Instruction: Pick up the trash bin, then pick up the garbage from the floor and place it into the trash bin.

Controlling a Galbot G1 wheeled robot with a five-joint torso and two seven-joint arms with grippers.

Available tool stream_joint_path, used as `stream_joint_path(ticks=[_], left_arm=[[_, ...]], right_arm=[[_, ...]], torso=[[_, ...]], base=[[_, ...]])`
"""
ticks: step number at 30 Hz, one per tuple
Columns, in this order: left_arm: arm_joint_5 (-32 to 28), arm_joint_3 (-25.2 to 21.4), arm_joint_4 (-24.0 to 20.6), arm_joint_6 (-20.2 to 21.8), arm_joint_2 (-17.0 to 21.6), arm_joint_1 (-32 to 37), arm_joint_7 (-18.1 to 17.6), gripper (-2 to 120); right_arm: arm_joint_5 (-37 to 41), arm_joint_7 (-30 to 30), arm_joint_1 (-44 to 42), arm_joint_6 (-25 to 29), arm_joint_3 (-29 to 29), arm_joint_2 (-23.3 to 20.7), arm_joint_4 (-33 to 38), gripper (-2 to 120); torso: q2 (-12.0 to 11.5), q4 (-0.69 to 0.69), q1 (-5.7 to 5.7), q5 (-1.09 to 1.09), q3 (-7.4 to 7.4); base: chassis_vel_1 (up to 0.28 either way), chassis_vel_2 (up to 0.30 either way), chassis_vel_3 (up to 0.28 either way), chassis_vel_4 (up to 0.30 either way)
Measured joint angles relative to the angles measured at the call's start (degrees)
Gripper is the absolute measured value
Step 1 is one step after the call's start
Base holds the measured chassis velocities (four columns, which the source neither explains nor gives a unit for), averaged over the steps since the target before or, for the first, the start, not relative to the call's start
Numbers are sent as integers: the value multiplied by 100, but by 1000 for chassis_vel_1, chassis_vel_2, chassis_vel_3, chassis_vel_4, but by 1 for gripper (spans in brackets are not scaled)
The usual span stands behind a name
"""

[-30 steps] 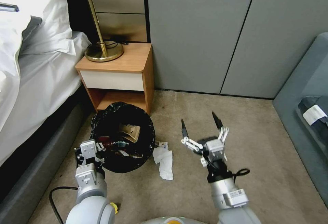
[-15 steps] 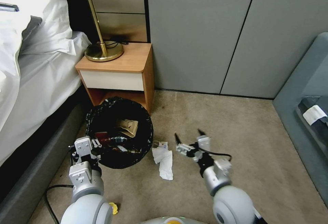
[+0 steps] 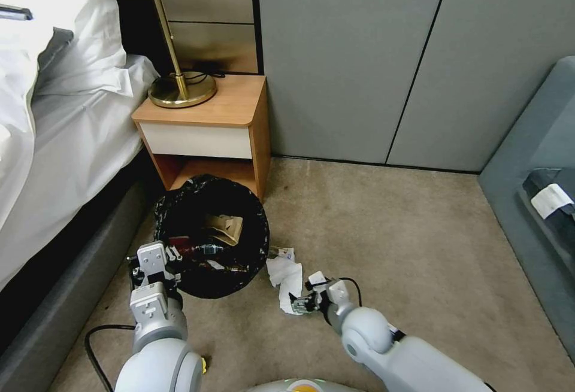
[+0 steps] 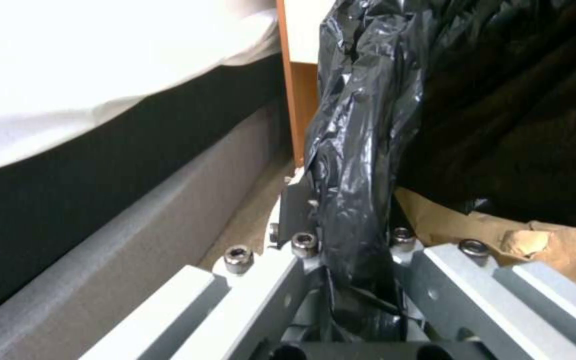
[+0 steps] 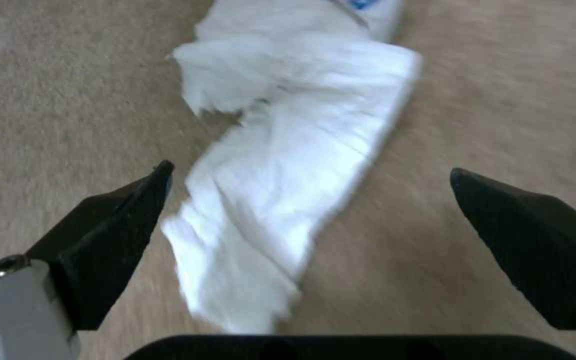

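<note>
The trash bin [image 3: 179, 206], lined with a crinkly black bag, is in front of the nightstand. My left gripper [image 3: 162, 258] is shut on its left rim. In the left wrist view the left gripper [image 4: 348, 240] pinches the black liner [image 4: 361, 150]. A brown paper bag [image 3: 224, 227] and small bottles [image 3: 203, 250] lie inside the bin. White crumpled tissue garbage [image 3: 286, 278] lies on the beige carpet floor [image 3: 389, 236] just right of the bin. My right gripper [image 3: 297, 305] is low at the tissue's near end. It is open, and its black fingers straddle the tissue [image 5: 288, 190].
A wooden nightstand [image 3: 203, 122] with a brass lamp [image 3: 179, 90] stands behind the bin. The bed [image 3: 54, 128] and its grey frame [image 3: 60, 260] are to the left, and a grey sofa [image 3: 539, 158] is to the right. A small blue-printed wrapper [image 3: 286, 253] touches the tissue. A yellow scrap [image 3: 202, 363] lies by my left arm.
My right arm has swung down and left from mid-air to floor level. Its open fingers now sit around the tissue. The left gripper and the bin have shifted only slightly.
</note>
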Motion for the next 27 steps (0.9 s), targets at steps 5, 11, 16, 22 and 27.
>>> stream_joint_path(ticks=[5, 11, 16, 22, 27], left_arm=[[38, 7, 56, -28, -24, 5, -13, 1], [77, 64, 115, -44, -37, -7, -28, 1], [105, 108, 149, -55, -58, -22, -26, 1], [107, 97, 140, -84, -4, 27, -26, 1], [114, 116, 126, -89, -3, 30, -31, 1]], right_arm=[[-368, -288, 194, 337, 15, 543, -919, 100], [-642, -474, 193, 557, 242, 754, -1354, 100], [-949, -592, 181, 796, 334, 839, -1610, 100], [-1282, -713, 220, 1039, 392, 925, -1934, 100], [-1522, -775, 320, 1237, 422, 1006, -2133, 86]], torso=[[0, 0, 0, 2, 0], [0, -2, 0, 1, 0], [0, -2, 0, 0, -1], [0, -1, 0, 1, -1], [0, 0, 0, 3, -1]], base=[[0, 0, 0, 0], [0, 0, 0, 0], [0, 0, 0, 0], [0, 0, 0, 0], [0, 0, 0, 0]])
